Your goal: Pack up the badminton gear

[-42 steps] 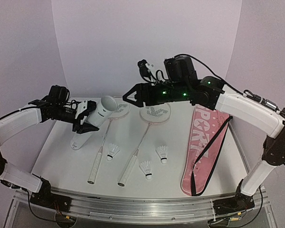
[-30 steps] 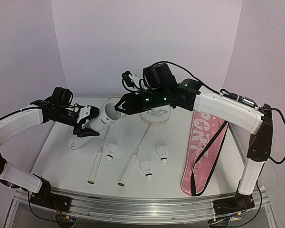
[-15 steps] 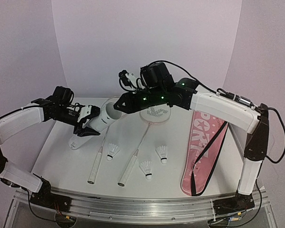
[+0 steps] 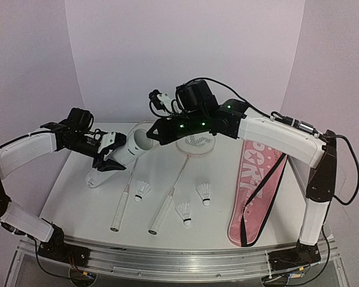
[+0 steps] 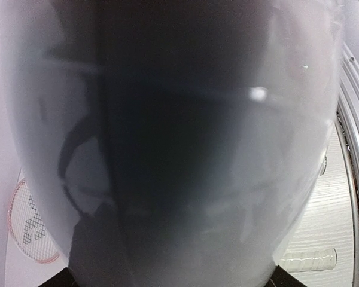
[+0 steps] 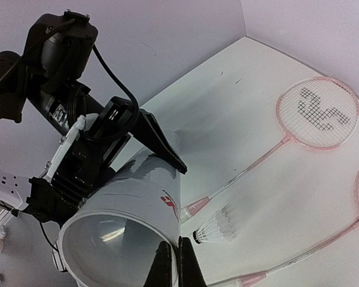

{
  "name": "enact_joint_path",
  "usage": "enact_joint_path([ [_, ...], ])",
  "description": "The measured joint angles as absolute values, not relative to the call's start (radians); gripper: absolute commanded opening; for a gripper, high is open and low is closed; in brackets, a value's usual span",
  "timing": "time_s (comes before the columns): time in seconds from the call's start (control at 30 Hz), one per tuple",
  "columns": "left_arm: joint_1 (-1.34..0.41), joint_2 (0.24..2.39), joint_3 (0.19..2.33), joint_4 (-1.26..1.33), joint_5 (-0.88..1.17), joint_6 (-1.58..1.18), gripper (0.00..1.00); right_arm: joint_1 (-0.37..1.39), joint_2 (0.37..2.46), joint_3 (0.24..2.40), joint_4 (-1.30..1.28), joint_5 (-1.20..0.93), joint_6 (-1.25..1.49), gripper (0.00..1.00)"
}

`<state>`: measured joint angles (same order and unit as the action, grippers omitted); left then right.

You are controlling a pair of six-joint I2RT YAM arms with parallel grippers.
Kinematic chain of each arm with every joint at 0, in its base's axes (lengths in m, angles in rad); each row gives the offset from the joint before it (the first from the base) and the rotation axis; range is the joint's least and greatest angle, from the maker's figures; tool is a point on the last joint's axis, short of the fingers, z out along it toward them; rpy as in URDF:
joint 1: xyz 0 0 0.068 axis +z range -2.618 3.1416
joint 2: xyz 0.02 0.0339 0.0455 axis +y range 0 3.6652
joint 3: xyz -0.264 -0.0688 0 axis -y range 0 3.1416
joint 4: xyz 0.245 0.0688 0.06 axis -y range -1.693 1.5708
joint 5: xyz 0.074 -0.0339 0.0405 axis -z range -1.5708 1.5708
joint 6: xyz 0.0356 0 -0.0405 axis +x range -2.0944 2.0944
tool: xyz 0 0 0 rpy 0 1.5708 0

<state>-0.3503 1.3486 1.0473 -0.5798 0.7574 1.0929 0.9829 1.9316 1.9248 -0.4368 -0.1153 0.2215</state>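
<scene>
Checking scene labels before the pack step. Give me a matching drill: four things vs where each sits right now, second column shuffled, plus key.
Things
1. white tube
2. pink bag
3. shuttlecocks
4. right hand

Places
A. on the table, near the racket handles
B. at the tube's open mouth
C. lying flat along the table's right side
D. tilted off the table, gripped by the left hand

Pairs: 1-D, 2-C, 3-A, 4-B
</scene>
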Motion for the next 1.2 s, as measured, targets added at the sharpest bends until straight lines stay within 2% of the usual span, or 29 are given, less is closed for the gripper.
enact_joint_path([
  [0.5, -0.387, 1.398, 1.065, -0.589, 0.765, 1.100, 0.06, 0.985, 1.814, 1.722, -0.370, -0.032, 0.228, 0.00],
  [0.73, -0.388, 1.405, 1.067, -0.586, 0.767, 1.101, 0.05, 0.981, 1.786, 1.694, -0.370, -0.030, 0.243, 0.00],
  [1.1, -0.353, 1.413, 1.067, -0.585, 0.697, 1.097, 0.06, 0.923, 1.665, 1.667, -0.419, 0.006, 0.289, 0.00],
  [1.2, -0.353, 1.413, 1.072, -0.585, 0.696, 1.070, 0.06, 0.891, 1.626, 1.586, -0.406, 0.046, 0.364, 0.00],
])
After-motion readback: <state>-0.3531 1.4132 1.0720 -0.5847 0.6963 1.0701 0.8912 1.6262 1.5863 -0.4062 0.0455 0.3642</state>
